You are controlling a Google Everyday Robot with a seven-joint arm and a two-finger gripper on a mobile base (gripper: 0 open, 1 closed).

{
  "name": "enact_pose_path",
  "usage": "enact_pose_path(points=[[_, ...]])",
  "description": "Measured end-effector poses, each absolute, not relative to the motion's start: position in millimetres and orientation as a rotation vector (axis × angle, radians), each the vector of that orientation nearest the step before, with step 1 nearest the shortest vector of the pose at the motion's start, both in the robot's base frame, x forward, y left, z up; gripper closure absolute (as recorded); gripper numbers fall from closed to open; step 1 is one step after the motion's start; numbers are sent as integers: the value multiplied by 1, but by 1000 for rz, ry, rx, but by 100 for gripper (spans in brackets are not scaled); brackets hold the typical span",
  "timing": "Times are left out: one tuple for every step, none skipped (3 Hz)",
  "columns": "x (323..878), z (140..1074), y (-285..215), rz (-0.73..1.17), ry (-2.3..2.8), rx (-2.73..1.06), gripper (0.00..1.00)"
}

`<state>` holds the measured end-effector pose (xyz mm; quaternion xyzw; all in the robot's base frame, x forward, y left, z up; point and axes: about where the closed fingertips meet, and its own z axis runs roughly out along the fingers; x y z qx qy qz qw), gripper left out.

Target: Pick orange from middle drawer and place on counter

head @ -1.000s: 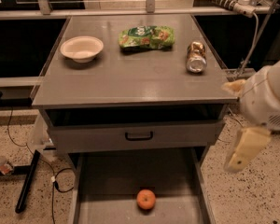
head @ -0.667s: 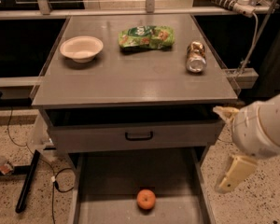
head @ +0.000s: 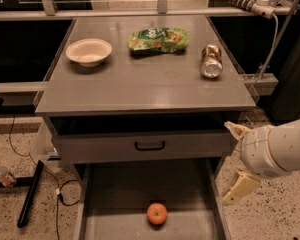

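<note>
Gripper (head: 241,160) has shifted left, beside the middle drawer (head: 121,194)'s right wall; orange (head: 157,213) apart.

Speckled terrazzo floor (head: 20,154), dark cabinets (head: 20,49) behind.

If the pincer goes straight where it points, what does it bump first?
Probably the right wall of the middle drawer: the pincer hangs right of it, pointing left and down. Depth is unclear.

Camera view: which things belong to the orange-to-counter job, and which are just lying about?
Job: orange, lying in the open middle drawer; counter; gripper, open, right of the drawer, apart from the orange.
Lying about: bowl, chip bag, can, all on the counter.
</note>
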<state>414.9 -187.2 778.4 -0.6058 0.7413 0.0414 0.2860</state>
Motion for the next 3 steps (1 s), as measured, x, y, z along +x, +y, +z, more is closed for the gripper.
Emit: enact_pose_path(points=[[415, 778, -187, 111, 1981, -1619, 0], [415, 756, -176, 149, 1956, -1612, 0], [415, 711, -162, 245, 1890, -1580, 0]])
